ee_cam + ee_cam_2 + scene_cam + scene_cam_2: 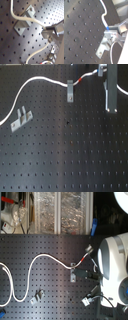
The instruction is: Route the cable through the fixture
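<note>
Gripper (50, 33) clamps the cable (35, 81) just past the fixture (70, 90), near its red band (81, 79), holding it slack for threading.

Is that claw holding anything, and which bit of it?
Yes: the claw grips the white cable near its red band, beside a metal clip.

Matt black perforated board (75, 154), dull grey metal clips (70, 90) (smooth white cable (37, 81))

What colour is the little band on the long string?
Red, on the white cable; the band shows best in the first exterior view.
</note>
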